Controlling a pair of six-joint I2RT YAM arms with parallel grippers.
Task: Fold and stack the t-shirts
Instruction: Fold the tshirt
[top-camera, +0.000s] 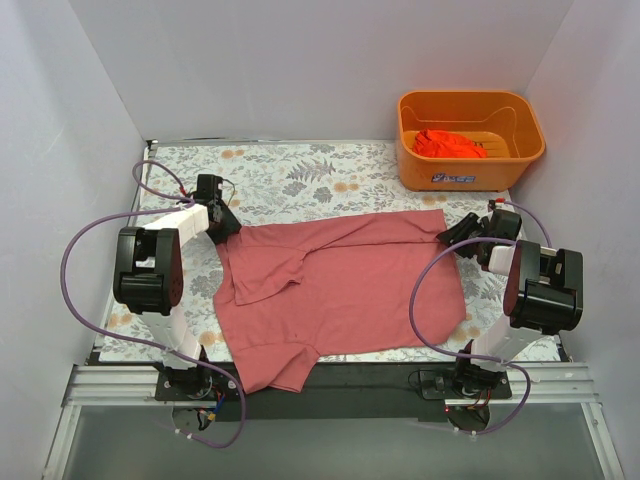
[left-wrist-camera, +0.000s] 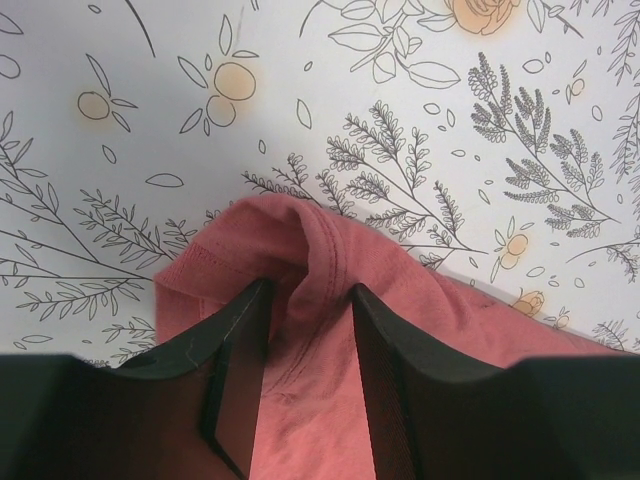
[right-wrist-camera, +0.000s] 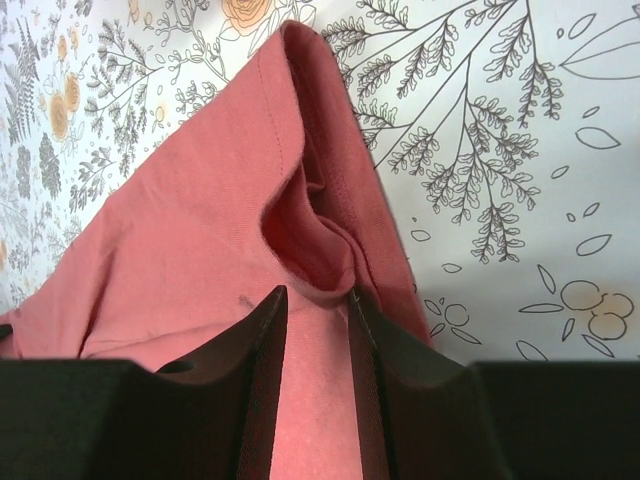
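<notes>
The left gripper is closing on a bunched far corner of the pink-red t-shirt; the right gripper is closing on the opposite far corner. Spread on the table, the cloth looks light and limp; hemmed corners should hold best.

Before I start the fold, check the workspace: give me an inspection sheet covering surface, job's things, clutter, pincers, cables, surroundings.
Surface: floral cover, lying flat.
Job's things: pink shirt spread mid-table, near-left sleeve past the near edge; orange shirt crumpled in the basket, far right.
Clutter: nothing seen.
Pincers: left pincer closing on the pink shirt's far-left corner; right pincer closing on its far-right corner.
Cables: purple cables loop beside each arm; in the top view the right one crosses the pink shirt's right edge.
Surroundings: white walls on three sides.
</notes>
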